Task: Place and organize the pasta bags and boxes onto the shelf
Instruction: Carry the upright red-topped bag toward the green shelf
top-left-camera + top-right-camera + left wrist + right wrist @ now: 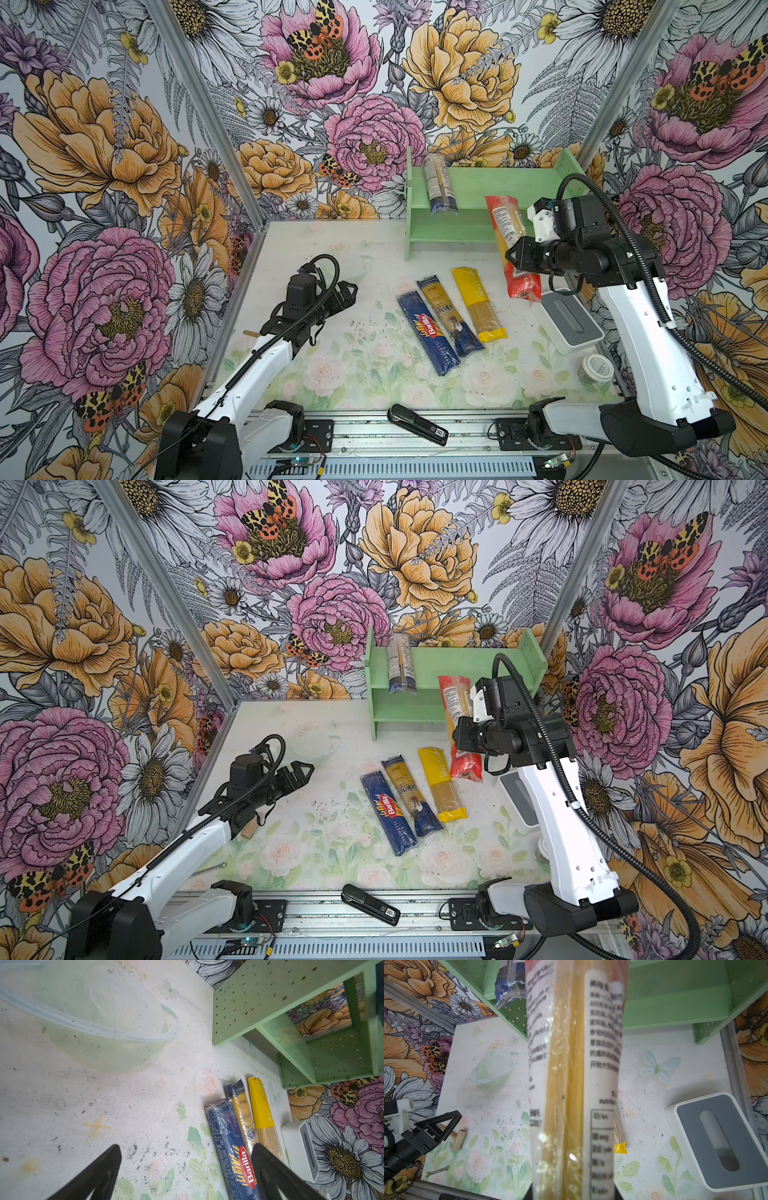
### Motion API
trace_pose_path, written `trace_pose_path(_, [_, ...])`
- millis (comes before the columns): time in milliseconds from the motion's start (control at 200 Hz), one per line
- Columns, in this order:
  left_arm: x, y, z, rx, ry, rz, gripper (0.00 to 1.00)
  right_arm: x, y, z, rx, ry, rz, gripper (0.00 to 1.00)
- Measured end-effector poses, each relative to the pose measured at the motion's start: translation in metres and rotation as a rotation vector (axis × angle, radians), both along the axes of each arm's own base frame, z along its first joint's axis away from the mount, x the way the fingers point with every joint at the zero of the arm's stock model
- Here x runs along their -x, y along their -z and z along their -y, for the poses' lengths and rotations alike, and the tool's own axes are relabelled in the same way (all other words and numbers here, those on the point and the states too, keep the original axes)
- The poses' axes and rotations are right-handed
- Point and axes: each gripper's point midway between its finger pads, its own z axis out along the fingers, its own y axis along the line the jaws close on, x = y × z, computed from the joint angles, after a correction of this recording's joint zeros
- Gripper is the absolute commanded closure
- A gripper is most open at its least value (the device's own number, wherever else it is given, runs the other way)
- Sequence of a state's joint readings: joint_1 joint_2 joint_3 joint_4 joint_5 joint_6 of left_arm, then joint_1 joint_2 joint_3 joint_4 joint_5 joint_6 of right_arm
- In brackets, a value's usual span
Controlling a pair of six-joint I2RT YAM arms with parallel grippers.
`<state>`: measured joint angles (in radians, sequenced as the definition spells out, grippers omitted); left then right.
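Shelf (498, 185) stands at the bench's far edge, toward the right corner, with the clear blue-labelled pack (439, 183) lying on its top tier. Just before its front hangs the red-ended pack (505, 220), clamped about mid-length in the right hand (516, 254). It looks light: slick film over stiff, brittle strands, so a gentle central grip should balance it best. The Barilla pack (428, 332), blue-gold pack (449, 316) and yellow pack (478, 303) lie side by side mid-bench. The left hand (345, 293) has its fingers apart and holds nothing.
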<state>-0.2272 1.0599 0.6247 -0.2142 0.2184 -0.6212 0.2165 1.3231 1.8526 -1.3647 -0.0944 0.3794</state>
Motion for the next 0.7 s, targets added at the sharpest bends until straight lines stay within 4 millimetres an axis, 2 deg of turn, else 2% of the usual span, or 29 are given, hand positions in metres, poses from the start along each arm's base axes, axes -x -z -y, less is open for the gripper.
trace_pose_path(225, [0.000,0.000,0.000,0.000,0.000,0.000,0.01,-0.013,-0.018,0.010,0.008,0.028,0.038,1.00])
trace_pose_path(701, [0.002,0.002,0.000,-0.003,0.000,-0.012,0.01,-0.057,-0.059,0.022,0.014,0.074,0.145,1.00])
